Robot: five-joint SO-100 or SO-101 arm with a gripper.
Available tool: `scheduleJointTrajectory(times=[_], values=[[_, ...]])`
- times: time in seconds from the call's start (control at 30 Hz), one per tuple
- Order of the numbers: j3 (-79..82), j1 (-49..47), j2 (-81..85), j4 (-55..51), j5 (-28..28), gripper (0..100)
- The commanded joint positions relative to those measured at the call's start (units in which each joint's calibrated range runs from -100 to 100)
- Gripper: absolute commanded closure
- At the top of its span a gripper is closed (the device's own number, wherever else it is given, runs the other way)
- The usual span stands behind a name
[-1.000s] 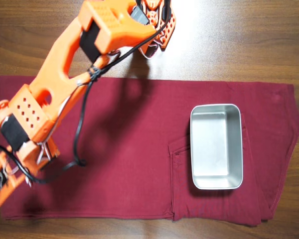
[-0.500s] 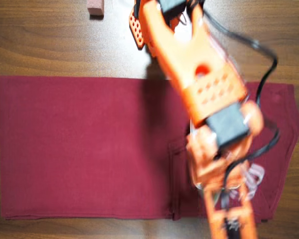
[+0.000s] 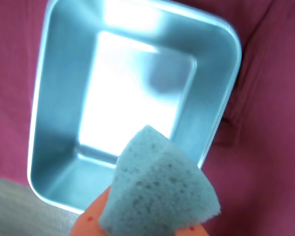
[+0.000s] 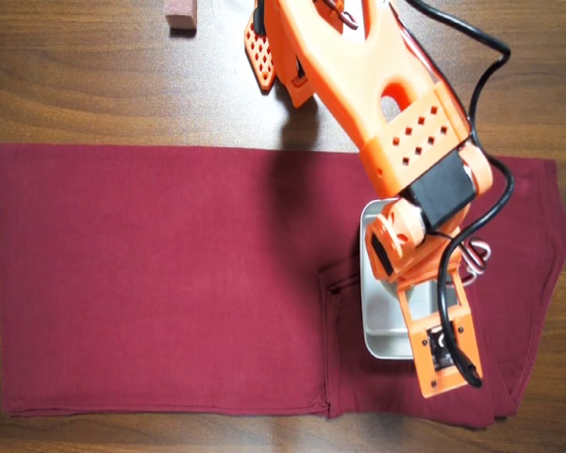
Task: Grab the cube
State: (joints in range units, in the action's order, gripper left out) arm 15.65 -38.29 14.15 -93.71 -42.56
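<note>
In the wrist view the end effector (image 3: 152, 231) is clamped on the cube (image 3: 160, 189), carried above the metal tray's (image 3: 221, 98) six o'clock rim, likely for dropping in, the tray sitting on the maroon cloth (image 4: 151, 283) over the desk (image 4: 75, 85)

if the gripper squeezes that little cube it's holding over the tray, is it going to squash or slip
Probably squash a little: in the wrist view the cube looks porous and pitted like sponge, so likely soft and light. That rough surface should grip the gripper rather than slip. Its flat faces suggest it would settle, not roll, if dropped into the metal tray.
</note>
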Motion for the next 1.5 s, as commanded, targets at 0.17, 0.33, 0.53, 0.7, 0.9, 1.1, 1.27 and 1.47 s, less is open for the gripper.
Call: scheduleJointTrajectory(times=[0.17, 0.33, 0.53, 0.7, 0.9, 1.1, 1.27, 1.47], values=[[-0.2, 0.8, 0.7, 1.7, -0.8, 62], [-0.1, 1.4, 0.4, 2.5, -0.7, 62], [-0.1, 1.4, -0.2, 3.2, -0.4, 62], [-0.1, 1.9, -1.2, 5.5, 1.2, 62], [-0.1, 2.0, -1.9, 7.5, 1.3, 39], [-0.4, 2.7, -0.6, 10.6, 1.0, 39], [0.0, 6.8, 2.1, 11.0, -0.5, 53], [2.2, 10.3, 8.2, 13.1, -3.5, 100]])
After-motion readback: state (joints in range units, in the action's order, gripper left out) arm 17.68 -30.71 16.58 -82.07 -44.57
